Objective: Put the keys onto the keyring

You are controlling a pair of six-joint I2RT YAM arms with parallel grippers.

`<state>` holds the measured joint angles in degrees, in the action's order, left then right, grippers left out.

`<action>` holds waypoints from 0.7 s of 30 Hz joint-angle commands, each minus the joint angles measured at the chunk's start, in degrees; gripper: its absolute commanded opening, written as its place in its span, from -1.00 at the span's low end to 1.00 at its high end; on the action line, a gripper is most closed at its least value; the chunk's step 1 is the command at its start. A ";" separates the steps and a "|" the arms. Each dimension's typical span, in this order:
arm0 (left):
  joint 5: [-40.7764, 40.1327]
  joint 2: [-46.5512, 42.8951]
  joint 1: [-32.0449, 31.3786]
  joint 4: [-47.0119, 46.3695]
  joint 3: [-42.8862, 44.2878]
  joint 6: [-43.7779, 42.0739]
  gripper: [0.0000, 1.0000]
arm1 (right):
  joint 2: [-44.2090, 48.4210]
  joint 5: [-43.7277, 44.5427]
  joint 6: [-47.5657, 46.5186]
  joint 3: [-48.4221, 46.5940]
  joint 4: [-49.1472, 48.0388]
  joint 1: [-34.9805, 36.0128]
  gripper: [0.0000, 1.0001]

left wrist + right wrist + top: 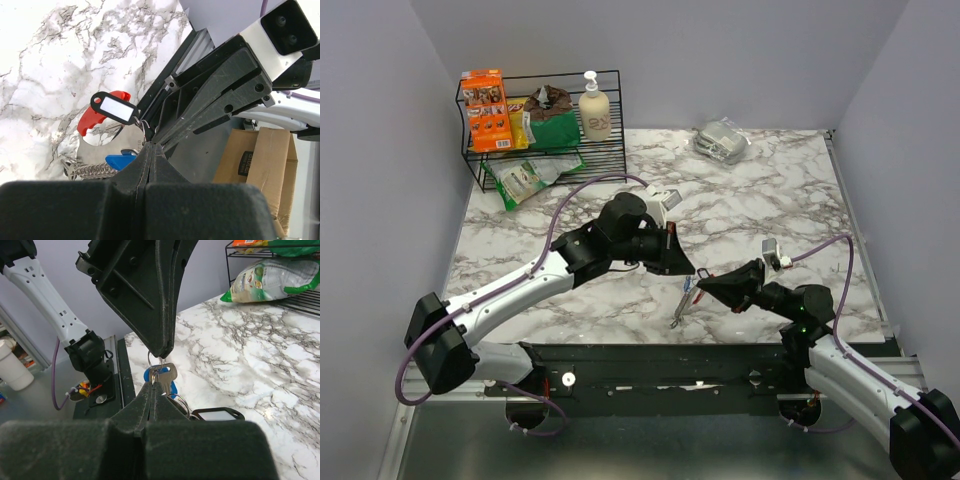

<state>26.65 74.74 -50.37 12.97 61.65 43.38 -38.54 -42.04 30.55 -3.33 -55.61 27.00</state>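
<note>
Marble table (770, 210), right hand (154, 388) pinching keys (165, 375), white key tag (118, 109) label blank

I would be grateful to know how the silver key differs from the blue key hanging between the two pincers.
The silver key is bare metal throughout; the blue key has a bright plastic head. In the right wrist view the silver key hangs in front, while the blue key sits behind it, mostly hidden. Both are small and dangle where the shut left pincer and shut right pincer meet.

arms (508, 291): white shells, black joints | cables (592, 182): purple | left gripper (693, 271), right gripper (701, 283): black wedges
</note>
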 commanded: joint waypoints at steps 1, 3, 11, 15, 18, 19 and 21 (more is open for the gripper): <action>-0.46 -2.84 -0.08 1.79 1.46 -0.75 -1.00 | 0.58 1.26 -0.49 1.49 -2.22 0.33 -0.99; -0.64 -3.28 -0.08 2.49 1.28 -0.84 -1.00 | 0.58 1.44 -0.40 1.40 -2.39 0.24 -0.99; -0.55 -4.16 -0.08 1.88 -0.73 0.57 -1.00 | 0.66 2.05 0.22 1.22 -3.53 0.24 -0.99; -0.64 -4.25 -0.08 -0.05 -1.88 1.89 -1.00 | 1.89 3.80 0.48 1.57 -4.76 0.50 -0.99; -1.43 -4.78 -0.08 -1.45 -2.85 2.94 -1.00 | 4.35 7.49 -0.22 2.54 -4.77 0.94 -0.99; -2.04 -5.30 -0.08 -1.89 -3.11 3.20 -1.00 | 5.75 9.50 -0.83 2.72 -4.68 0.94 -0.99; -2.57 -6.01 -0.08 -3.03 -3.73 3.82 -1.00 | 6.81 11.10 -1.36 2.81 -3.98 1.12 -0.99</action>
<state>26.22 71.31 -50.37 13.34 59.13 45.43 -34.52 -37.43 30.52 -3.33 -56.34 27.46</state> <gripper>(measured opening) 0.009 0.011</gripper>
